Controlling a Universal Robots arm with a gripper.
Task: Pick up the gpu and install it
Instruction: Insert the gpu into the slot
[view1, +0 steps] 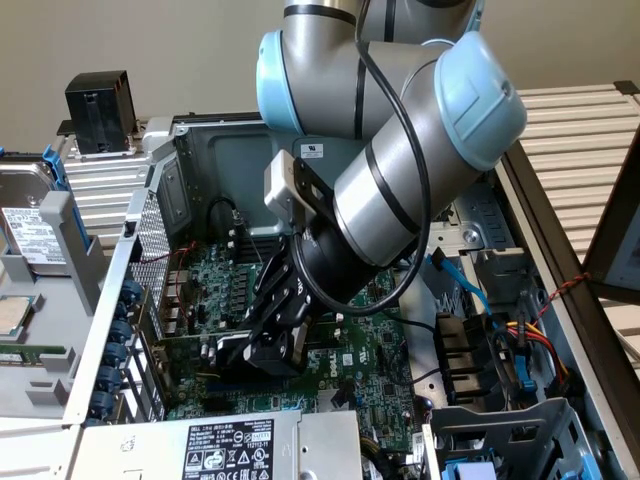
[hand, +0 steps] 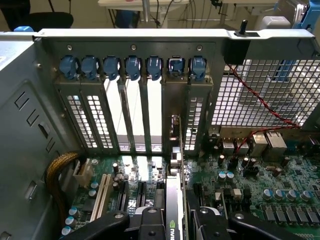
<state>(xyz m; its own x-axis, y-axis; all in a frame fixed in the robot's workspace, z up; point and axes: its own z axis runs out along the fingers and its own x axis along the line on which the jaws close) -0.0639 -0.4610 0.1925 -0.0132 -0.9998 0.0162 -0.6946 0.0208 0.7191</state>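
Open computer case (view1: 120, 270) lying on bench; gripper (view1: 268, 335) closed around gpu (hand: 173, 210), holding it upright over motherboard (hand: 260, 195) by rear slot wall (hand: 135, 120). Risk: bracket snagging if tilted, edge missing slot.

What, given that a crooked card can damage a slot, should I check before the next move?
1. Gripper fingers shut on the gpu: ok.
2. Gpu inside the case, over the motherboard: ok.
3. Bracket reaches the rear slot panel: ok.
4. Card edge seated in its slot: cannot tell, hidden under the card.
5. Red wire apart from the card: ok.
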